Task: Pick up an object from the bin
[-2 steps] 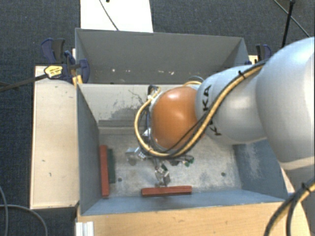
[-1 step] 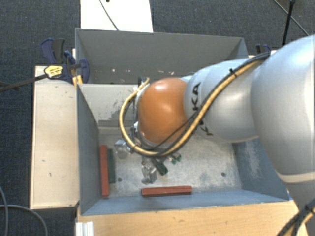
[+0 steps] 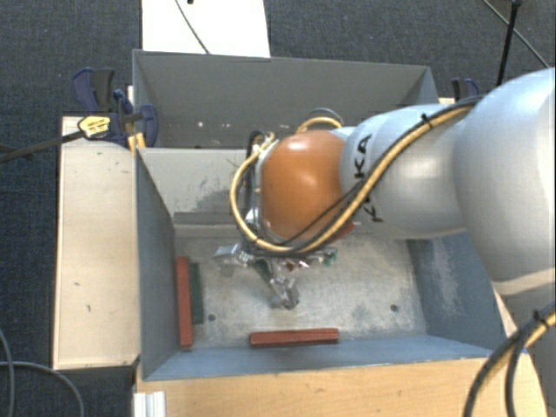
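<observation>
Arm: enters from the right of the frame, reaching left and down into the bin; the silver links cover the right side of the frame.
Wrist: an orange cover at frame centre, ringed by a looped cable; the wrist points down at the bin floor.
Jaws: low over the floor, just below frame centre, hanging under the orange cover; whether they are apart or together cannot be told. Nothing shows between them.
Red bar: lower centre of the frame, flat on the floor by the near wall, directly below the jaws and apart from them. Long axis runs left to right.
Second red bar: lower left of the bin, against the left wall. Long axis runs up and down the frame, tilted slightly.
Dark strip: just beside the second red bar on its right, lying parallel to it.
Floor: grey and scuffed between the two bars.
</observation>
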`<state>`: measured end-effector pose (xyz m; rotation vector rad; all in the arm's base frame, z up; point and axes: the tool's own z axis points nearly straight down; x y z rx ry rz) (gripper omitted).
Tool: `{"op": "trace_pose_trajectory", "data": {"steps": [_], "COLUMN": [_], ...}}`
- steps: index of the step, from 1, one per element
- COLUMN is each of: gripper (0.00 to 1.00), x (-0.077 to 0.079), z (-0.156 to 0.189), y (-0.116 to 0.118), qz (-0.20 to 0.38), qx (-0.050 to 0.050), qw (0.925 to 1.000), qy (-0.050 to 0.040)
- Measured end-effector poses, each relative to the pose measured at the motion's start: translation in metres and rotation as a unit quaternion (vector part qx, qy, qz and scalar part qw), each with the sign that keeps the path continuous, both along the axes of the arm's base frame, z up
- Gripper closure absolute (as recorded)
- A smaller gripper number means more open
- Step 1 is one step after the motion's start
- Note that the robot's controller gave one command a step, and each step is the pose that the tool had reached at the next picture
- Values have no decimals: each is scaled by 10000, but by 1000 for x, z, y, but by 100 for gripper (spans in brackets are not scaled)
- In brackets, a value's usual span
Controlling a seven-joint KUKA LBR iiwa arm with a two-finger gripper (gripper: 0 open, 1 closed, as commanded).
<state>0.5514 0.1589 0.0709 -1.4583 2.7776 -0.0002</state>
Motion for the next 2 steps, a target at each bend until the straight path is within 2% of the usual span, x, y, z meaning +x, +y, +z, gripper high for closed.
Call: {"op": "trace_pose_trajectory", "data": {"steps": [1, 2], "gripper": [0, 100], "x": [21, 20], "z": [0, 0], "y": [-21, -19], "qz": [1445, 1427], "qx": [-5, 1], "qw": [9895, 9898], "qy": [-3, 11]}}
